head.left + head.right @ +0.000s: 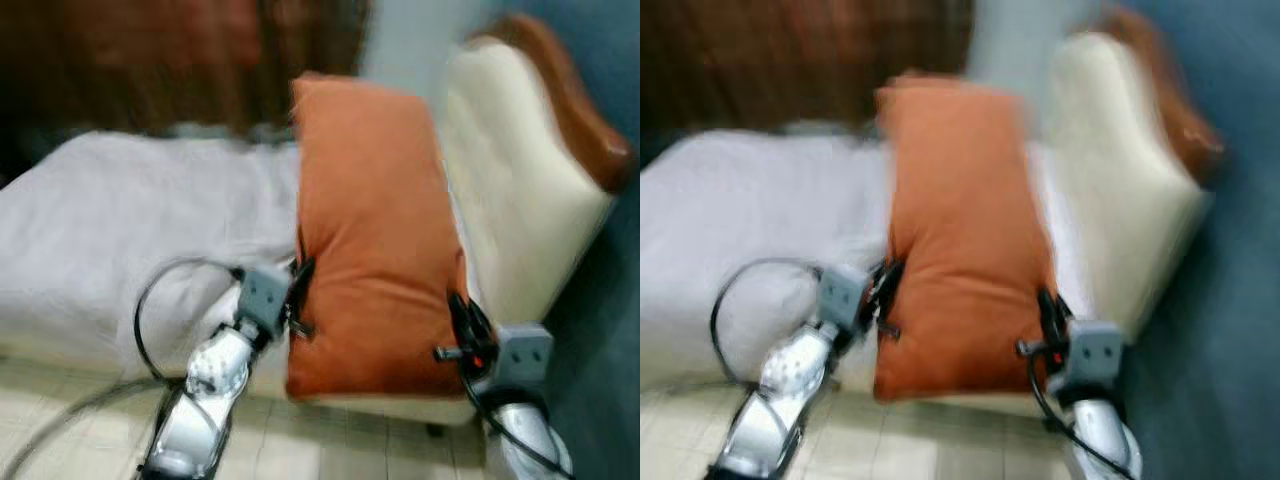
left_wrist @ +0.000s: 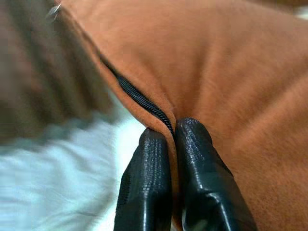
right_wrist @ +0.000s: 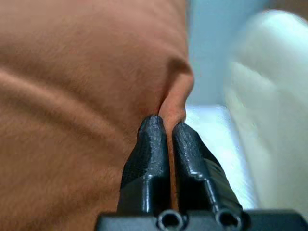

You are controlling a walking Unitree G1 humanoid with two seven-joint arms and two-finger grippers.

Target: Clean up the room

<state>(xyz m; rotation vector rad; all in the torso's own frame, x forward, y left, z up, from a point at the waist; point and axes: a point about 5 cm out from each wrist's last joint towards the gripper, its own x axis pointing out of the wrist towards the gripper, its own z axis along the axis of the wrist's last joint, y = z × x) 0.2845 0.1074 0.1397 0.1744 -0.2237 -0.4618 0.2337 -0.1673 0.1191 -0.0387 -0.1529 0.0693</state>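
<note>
The orange pillow (image 1: 375,235) is held above the near edge of the bed (image 1: 130,220), its right side toward the cream padded headboard (image 1: 510,170) with brown wooden trim, and its lower end hanging just over the pale tiled floor (image 1: 290,450). The left gripper (image 2: 171,139) is clamped on the pillow's edge at the side away from the headboard, both black fingers (image 2: 144,187) pinching the fabric fold beside the black zipper (image 2: 139,98). The right gripper (image 3: 163,127) is closed on the pillow's opposite edge, on the headboard side, with a ridge of orange fabric squeezed between its fingers; both head views are motion-blurred.
</note>
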